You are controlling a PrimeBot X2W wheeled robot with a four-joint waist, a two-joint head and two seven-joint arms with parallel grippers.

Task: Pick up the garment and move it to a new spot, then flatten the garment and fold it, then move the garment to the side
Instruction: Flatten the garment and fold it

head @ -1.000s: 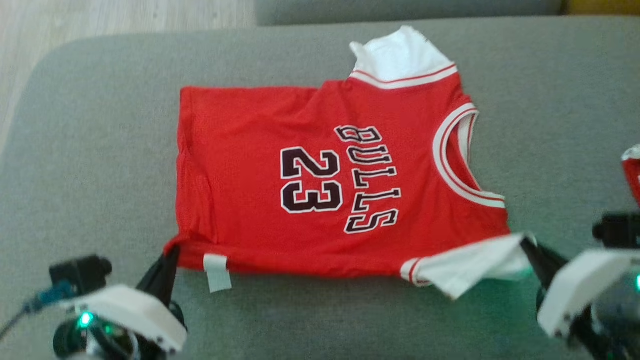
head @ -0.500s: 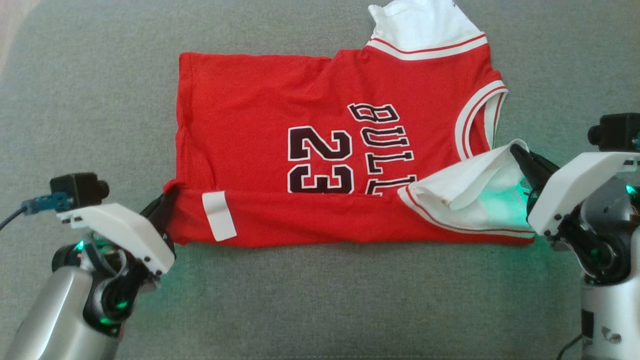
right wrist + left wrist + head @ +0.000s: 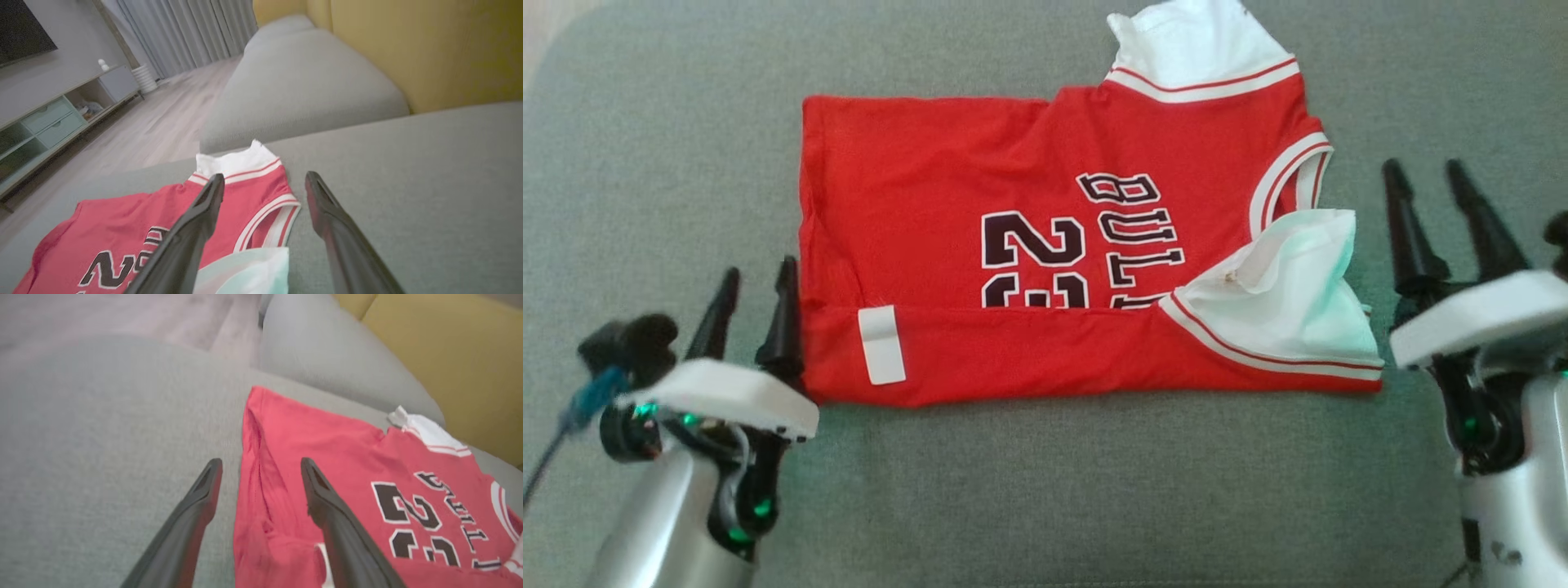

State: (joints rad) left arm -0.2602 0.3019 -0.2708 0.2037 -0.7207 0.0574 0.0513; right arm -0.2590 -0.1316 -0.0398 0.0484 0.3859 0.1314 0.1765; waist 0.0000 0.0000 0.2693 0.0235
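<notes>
A red "BULLS 23" jersey, the garment (image 3: 947,180), lies on the grey sofa seat (image 3: 1045,490). Its near strip is folded over the lower part, covering part of the 3. A white sleeve (image 3: 1290,286) is turned over on the right, and a white label (image 3: 880,345) faces up. My left gripper (image 3: 760,269) stands open just left of the folded corner, holding nothing. My right gripper (image 3: 1423,167) stands open to the right of the sleeve, clear of the cloth. In the left wrist view the open left gripper (image 3: 260,461) straddles the garment's (image 3: 347,445) left edge from above. The right wrist view has the open right gripper (image 3: 264,175) above the garment's (image 3: 102,220) collar end.
A second grey cushion (image 3: 302,81) and a yellow backrest (image 3: 429,49) rise behind the seat. Wooden floor (image 3: 163,122) and a low cabinet (image 3: 49,118) lie past the seat's left end. Bare grey seat surrounds the jersey on the near side and both flanks.
Both grippers were shut on the jersey's near corners; now both are open and drawn off the cloth. The carried edge lies folded over the lower part.
</notes>
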